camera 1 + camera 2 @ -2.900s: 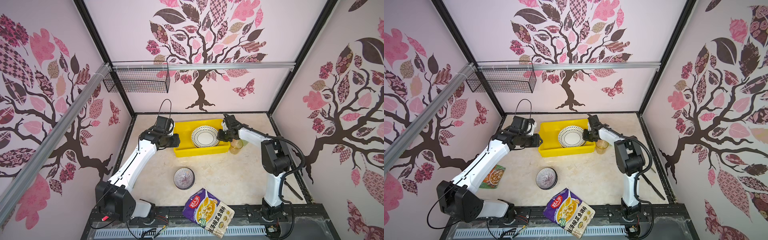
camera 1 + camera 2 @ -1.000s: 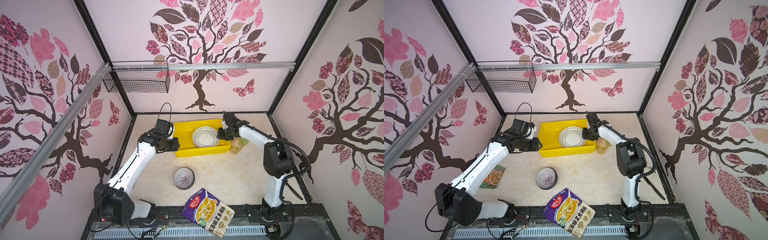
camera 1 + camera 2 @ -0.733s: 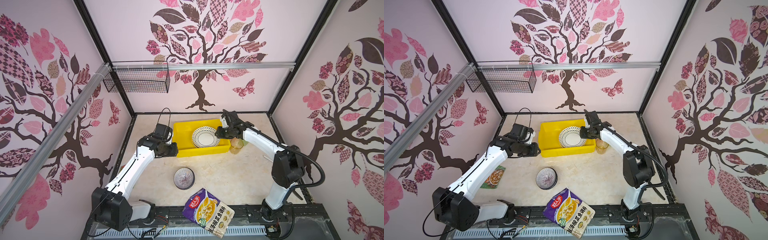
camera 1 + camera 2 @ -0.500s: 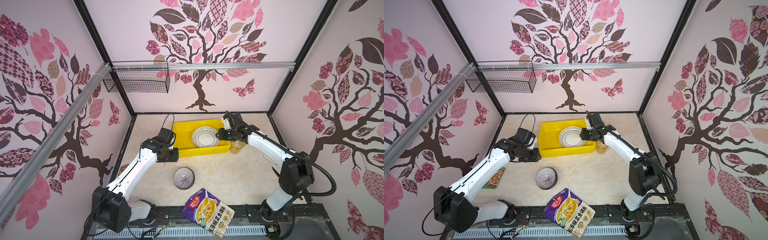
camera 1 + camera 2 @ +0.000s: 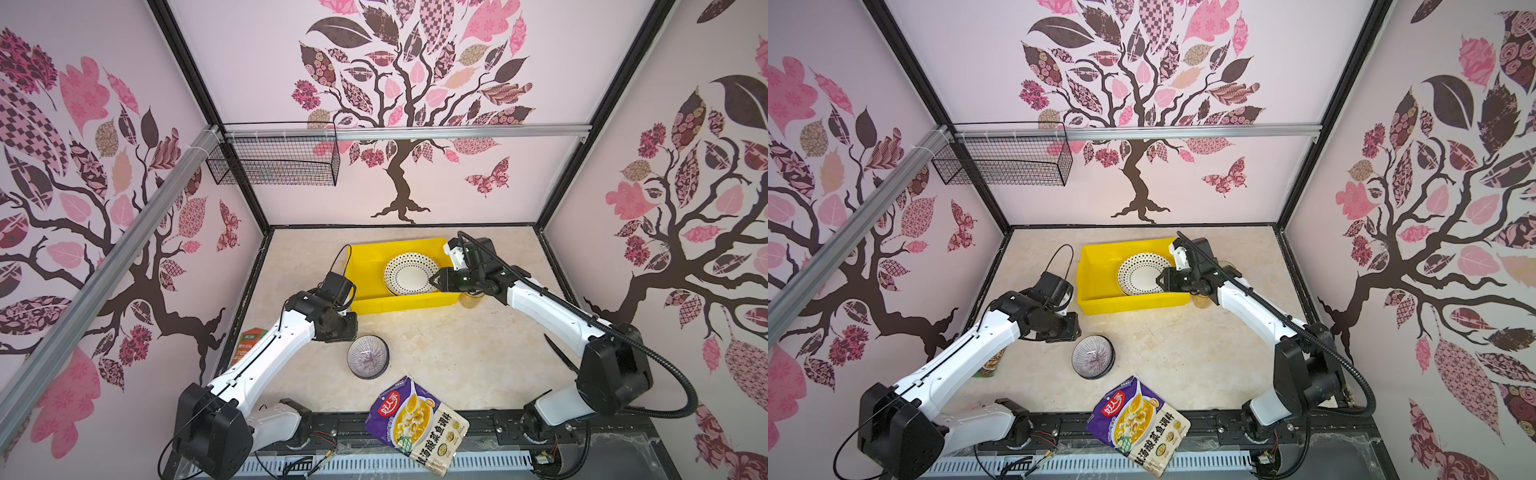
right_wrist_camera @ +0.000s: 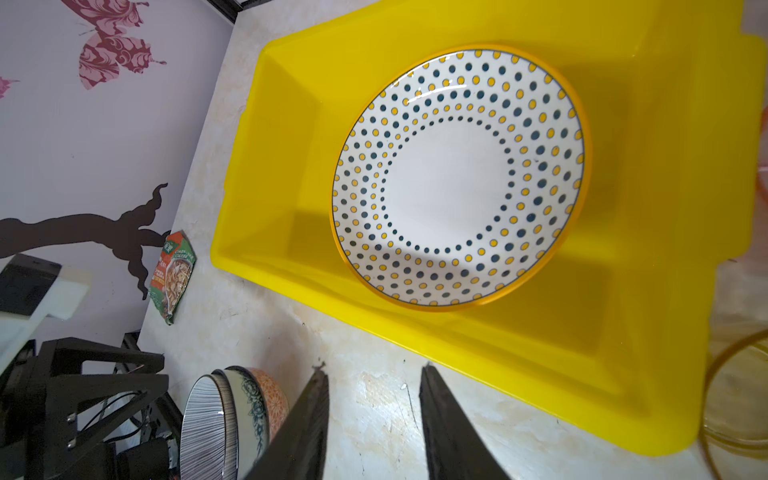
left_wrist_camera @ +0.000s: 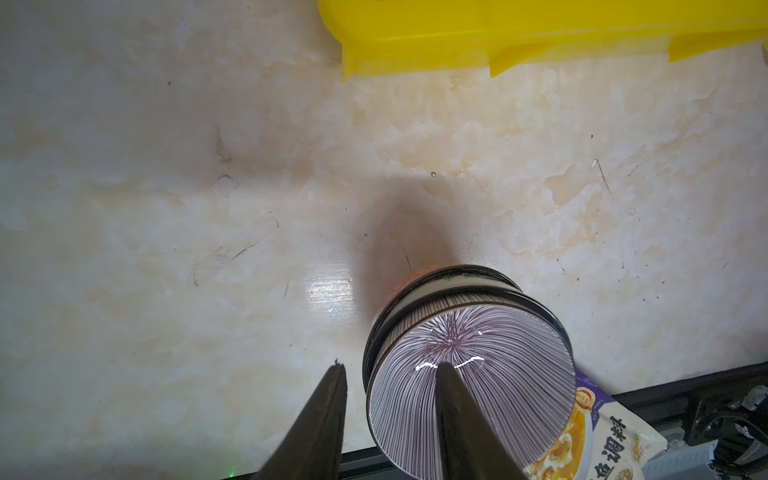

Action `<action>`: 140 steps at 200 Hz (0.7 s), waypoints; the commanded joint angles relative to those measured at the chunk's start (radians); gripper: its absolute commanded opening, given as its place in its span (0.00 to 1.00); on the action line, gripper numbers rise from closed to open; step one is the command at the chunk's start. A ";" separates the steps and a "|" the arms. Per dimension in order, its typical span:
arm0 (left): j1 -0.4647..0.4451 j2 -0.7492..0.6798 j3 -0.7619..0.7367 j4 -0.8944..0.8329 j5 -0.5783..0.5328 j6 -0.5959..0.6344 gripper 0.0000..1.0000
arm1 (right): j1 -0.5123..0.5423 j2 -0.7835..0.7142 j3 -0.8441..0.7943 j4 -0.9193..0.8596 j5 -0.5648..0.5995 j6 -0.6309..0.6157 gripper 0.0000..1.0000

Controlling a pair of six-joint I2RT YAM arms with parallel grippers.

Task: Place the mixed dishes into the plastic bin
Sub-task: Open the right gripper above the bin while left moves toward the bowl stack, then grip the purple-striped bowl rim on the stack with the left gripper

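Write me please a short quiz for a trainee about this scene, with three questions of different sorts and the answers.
1. True or false: the dotted plate lies inside the yellow bin.
2. How many bowls are stacked on the table? A) one B) three C) five
3. Which gripper is nearer to the bowls?
Key: 1 true; 2 B; 3 the left gripper.

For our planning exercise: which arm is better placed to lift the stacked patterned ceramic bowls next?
Left, probably: the left tool, open, is still above and short of the stacked patterned bowls; the right tool hangs away at the yellow plastic bin.
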 commanded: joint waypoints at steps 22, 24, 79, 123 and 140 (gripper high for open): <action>-0.010 -0.012 -0.064 0.014 0.027 -0.059 0.40 | -0.003 -0.038 -0.021 0.044 -0.117 0.018 0.40; -0.011 -0.013 -0.066 0.015 0.029 -0.061 0.40 | -0.003 -0.038 -0.023 0.047 -0.118 0.022 0.40; -0.025 -0.024 -0.126 0.040 0.059 -0.099 0.40 | -0.003 -0.023 -0.044 0.087 -0.127 0.075 0.40; -0.045 -0.015 -0.168 0.073 0.074 -0.113 0.40 | -0.004 -0.022 -0.057 0.089 -0.123 0.078 0.40; -0.052 -0.009 -0.177 0.085 0.078 -0.118 0.40 | -0.003 -0.018 -0.059 0.090 -0.129 0.081 0.40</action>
